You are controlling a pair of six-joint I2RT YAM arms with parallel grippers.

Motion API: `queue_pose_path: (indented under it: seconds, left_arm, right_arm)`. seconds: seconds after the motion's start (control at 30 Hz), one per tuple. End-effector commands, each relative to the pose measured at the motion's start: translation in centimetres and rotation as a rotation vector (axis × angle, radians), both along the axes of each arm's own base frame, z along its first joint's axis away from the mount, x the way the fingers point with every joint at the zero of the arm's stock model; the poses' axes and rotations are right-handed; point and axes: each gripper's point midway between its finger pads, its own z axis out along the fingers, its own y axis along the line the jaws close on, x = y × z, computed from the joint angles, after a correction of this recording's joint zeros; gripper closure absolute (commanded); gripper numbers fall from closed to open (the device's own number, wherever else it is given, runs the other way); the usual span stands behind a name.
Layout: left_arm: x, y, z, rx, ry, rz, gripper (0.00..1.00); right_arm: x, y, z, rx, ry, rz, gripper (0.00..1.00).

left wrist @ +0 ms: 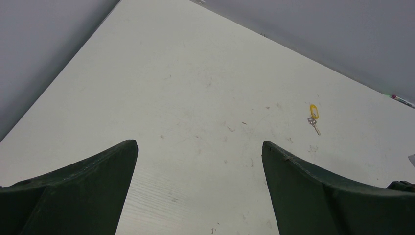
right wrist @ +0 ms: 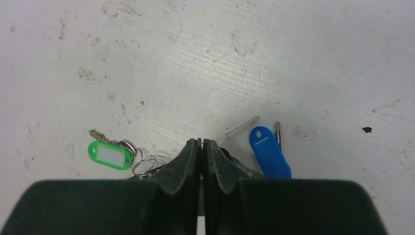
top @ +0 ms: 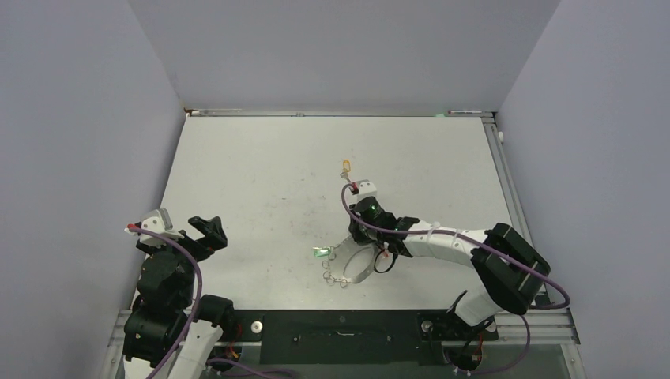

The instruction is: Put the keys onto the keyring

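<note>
Right gripper has its jaws pressed flat together, tips down at the table, with the green key to one side and the blue key to the other. Whether a part of the keyring is pinched between them cannot be told, since the fingers hide whatever lies under them. From above, the keyring shows plainly as a pale metal loop just beside that gripper, in the near half of the table, with the green key just beside it. A yellow key lies alone, well apart, farther up the table. Left gripper hangs with jaws spread wide and nothing between them, off at the left side, far from all of this. Keys and loop look light, hard and slick: thin metal that lies flat on the board, gives fingertips little to get under, and will likely skate or spin if nudged. The plastic tags are thicker and probably less slippery, so a tag's edges seem the best hold for a key, leaving its small ring free to thread. The loop is likely stiff, flat metal. It wants a pinch across the flat band near its opening, firm enough that it does not twist.
</note>
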Motion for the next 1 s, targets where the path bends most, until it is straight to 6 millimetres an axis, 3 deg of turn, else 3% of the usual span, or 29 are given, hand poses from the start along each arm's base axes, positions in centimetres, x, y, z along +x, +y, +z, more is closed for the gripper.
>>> queue_pose_path:
  seconds: [0.0,0.17,0.3,0.53,0.7,0.8,0.97]
  left_arm:
    - [0.5,-0.1,1.1,0.006,-0.037,-0.006,0.04]
    - [0.4,-0.5,1.3,0.002,-0.041,-0.029,0.04]
    - [0.5,-1.0,1.8,-0.004,-0.052,-0.055,0.03]
    - [0.8,-2.8,3.2,-0.031,-0.103,-0.156,0.02]
    - [1.2,-7.0,4.4,-0.115,-0.175,-0.366,0.0]
    - [1.1,-9.6,5.3,-0.151,-0.217,-0.505,0.06]
    - [0.5,-12.3,6.6,-0.166,-0.265,-0.668,0.08]
  right_arm:
    - [0.4,0.1,2.3,0.062,-0.09,0.009,0.95]
    - [0.1,-0.1,4.6,0.117,-0.181,0.033,0.95]
    - [-0.4,0.0,8.3,0.177,-0.312,0.078,0.95]
    - [-2.2,0.2,13.1,0.256,-0.477,0.16,0.95]
    - [-3.9,0.0,16.1,0.335,-0.592,0.208,0.95]
    - [-4.8,-0.3,17.8,0.391,-0.644,0.235,0.95]
    - [-6.5,-0.6,20.4,0.504,-0.72,0.28,0.95]
